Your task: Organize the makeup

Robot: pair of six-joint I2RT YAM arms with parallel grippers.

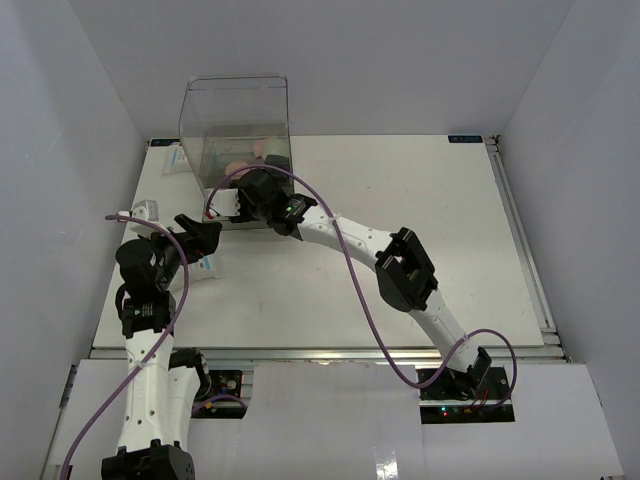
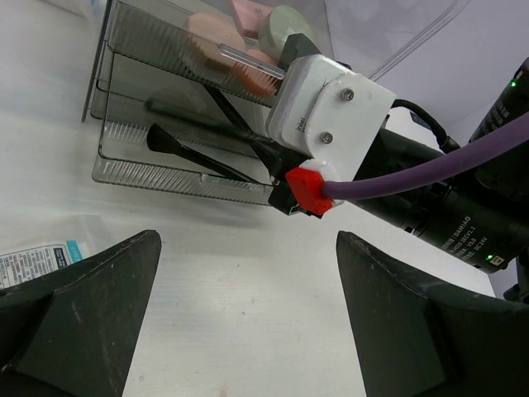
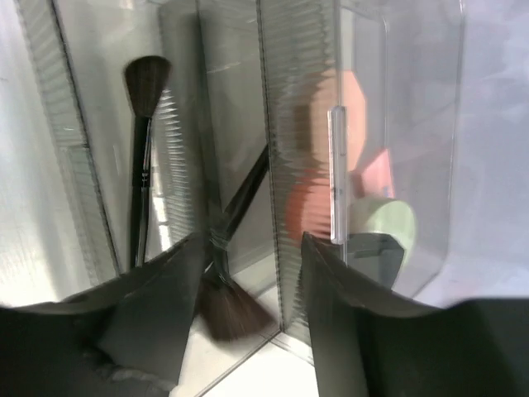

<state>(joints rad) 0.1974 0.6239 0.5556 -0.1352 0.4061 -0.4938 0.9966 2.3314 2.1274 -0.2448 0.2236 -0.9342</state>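
The clear plastic box [image 1: 235, 125] stands at the table's back left. Its drawers hold the makeup: two slim black brushes [image 2: 194, 157] low down, pink discs [image 2: 216, 37] and a pale green disc [image 2: 281, 29] higher up. My right gripper [image 1: 240, 207] is open at the box's front. In the right wrist view its jaws [image 3: 250, 240] stand either side of a drawer wall, with one brush's bristles [image 3: 227, 308] between them, the other brush [image 3: 140, 165] to the left, and pink discs [image 3: 318, 207], a green disc [image 3: 388, 227] and a black compact [image 3: 376, 252] to the right. My left gripper [image 1: 200, 240] is open and empty [image 2: 248, 240] above bare table.
A white and blue packet [image 1: 205, 265] lies by my left gripper and shows in the left wrist view [image 2: 33, 263]. Another packet lies beside the box [image 1: 177, 158]. The right arm [image 1: 405, 270] crosses the middle.
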